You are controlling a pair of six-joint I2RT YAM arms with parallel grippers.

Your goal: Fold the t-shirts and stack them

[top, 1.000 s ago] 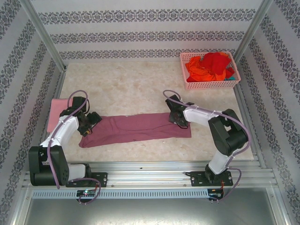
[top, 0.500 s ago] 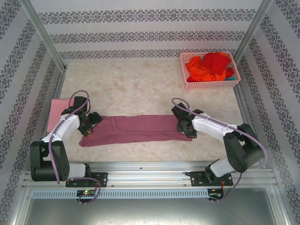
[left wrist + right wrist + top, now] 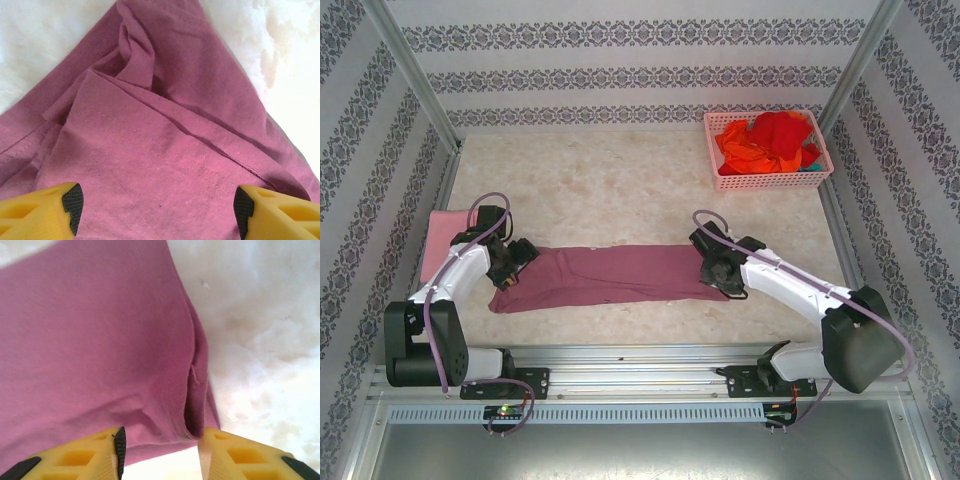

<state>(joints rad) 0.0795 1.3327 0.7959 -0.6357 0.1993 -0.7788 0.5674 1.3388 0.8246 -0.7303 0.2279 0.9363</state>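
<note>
A dusty mauve t-shirt point(image 3: 610, 275) lies folded into a long strip across the near part of the table. My left gripper point(image 3: 510, 262) hovers over its left end, open wide, with both fingertips point(image 3: 70, 202) above the rumpled hem and sleeve folds point(image 3: 150, 125). My right gripper point(image 3: 717, 270) is low over the shirt's near right corner point(image 3: 192, 425). It stands open, with the folded edge lying between its fingers point(image 3: 117, 450). A light pink t-shirt point(image 3: 440, 235) lies folded flat at the far left. Red and orange t-shirts point(image 3: 775, 140) are heaped in the basket.
The pink lattice basket point(image 3: 767, 181) stands at the back right corner. Patterned walls and metal posts close in the table on three sides. A metal rail point(image 3: 640, 355) runs along the near edge by the arm bases. Bare marbled tabletop point(image 3: 610, 185) stretches behind the mauve shirt.
My right gripper slid from the far edge of the shirt's right end to its near right corner, and that arm's elbow swung out to the right. The left arm stayed put.
</note>
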